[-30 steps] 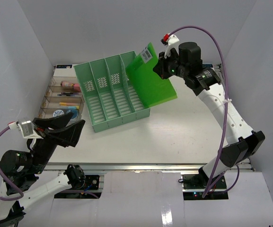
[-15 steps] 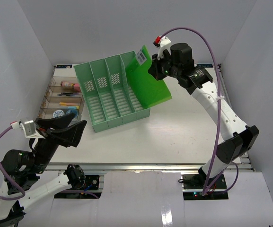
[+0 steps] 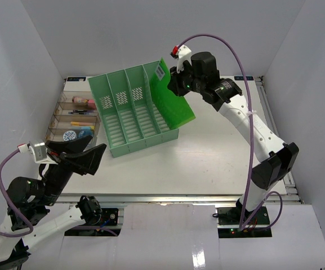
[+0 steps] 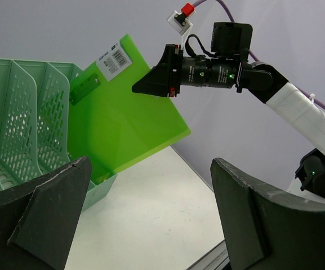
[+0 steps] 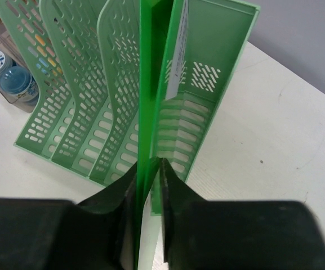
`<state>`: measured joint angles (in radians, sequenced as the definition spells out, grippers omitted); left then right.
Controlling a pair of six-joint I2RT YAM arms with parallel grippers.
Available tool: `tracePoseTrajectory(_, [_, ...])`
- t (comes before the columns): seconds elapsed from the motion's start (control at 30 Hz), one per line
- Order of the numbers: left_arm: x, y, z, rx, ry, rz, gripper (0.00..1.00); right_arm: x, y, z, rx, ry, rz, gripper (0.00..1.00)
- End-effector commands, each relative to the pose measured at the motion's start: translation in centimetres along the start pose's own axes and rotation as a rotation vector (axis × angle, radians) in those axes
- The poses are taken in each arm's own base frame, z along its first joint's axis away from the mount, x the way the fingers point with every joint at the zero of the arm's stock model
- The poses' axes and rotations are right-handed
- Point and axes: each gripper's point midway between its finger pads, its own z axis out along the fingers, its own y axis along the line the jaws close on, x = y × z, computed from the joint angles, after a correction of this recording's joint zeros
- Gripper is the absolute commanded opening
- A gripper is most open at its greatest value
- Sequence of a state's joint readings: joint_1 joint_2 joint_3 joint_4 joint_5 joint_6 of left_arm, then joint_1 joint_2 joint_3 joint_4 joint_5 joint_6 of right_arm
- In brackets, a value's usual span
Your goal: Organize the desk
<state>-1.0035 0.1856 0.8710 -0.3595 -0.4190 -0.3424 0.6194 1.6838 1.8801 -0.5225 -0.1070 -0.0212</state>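
The desk [image 3: 218,152] fills the floor of the white-walled booth, with rails [image 3: 168,197] along its near and right edges. Its right half and near strip show as bare white surface. A mint file rack [image 3: 131,112] lies at an angle on the far-left part, with a clear tray [image 3: 54,119] just beside its left side, against the left edge. A green folder [image 3: 173,101] stands tilted at the rack's rightmost slot. Its lower corner dips inside the slot, and its labelled corner rises above the rack's top edge. The right gripper [image 5: 149,169] pinches the folder's upper edge between both fingers, high over the rack's far-right corner. The left gripper [image 3: 94,149] hangs above the desk's near-left corner, its jaws spread wide and holding nothing, well apart from the rack.
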Motion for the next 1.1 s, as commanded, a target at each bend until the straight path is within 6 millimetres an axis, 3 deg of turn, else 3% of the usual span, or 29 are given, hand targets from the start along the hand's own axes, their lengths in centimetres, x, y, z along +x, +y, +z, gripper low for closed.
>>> tracePoseTrajectory(0.0, [0.4, -0.1, 0.1, 0.007, 0.012, -0.003, 0.98, -3.1, 0.7, -0.1, -0.005, -0.091, -0.038, 0.28])
tracePoseTrajectory(0.2, [0.8, -0.2, 0.2, 0.009, 0.024, -0.006, 0.98, -2.6, 0.8, 1.0, 0.001, -0.075, -0.048, 0.46])
tracePoseTrajectory(0.33, [0.8, -0.3, 0.2, 0.011, 0.024, -0.011, 0.98, -2.2, 0.8, 1.5, -0.003, -0.064, -0.052, 0.53])
tracePoseTrajectory(0.57, [0.9, -0.3, 0.1, 0.015, 0.025, -0.018, 0.98, -1.0, 1.3, 1.1, -0.019, -0.049, -0.054, 0.53])
tracePoseTrajectory(0.7, [1.0, -0.1, -0.1, 0.015, 0.021, -0.025, 0.98, 2.4, 1.6, 0.0, -0.031, -0.026, -0.051, 0.52])
tracePoseTrajectory(0.8, [1.4, 0.0, -0.2, 0.014, 0.024, -0.03, 0.98, 3.0, 2.0, -1.3, -0.041, -0.067, -0.055, 0.52])
tracePoseTrajectory(0.87, [1.6, 0.0, -0.2, 0.014, 0.026, -0.035, 0.98, 5.1, 2.1, -1.3, -0.043, -0.052, -0.05, 0.52])
tracePoseTrajectory(1.07, [2.0, -0.1, 0.0, 0.017, 0.034, -0.043, 0.98, 5.4, 1.9, -2.8, -0.021, -0.113, -0.078, 0.54])
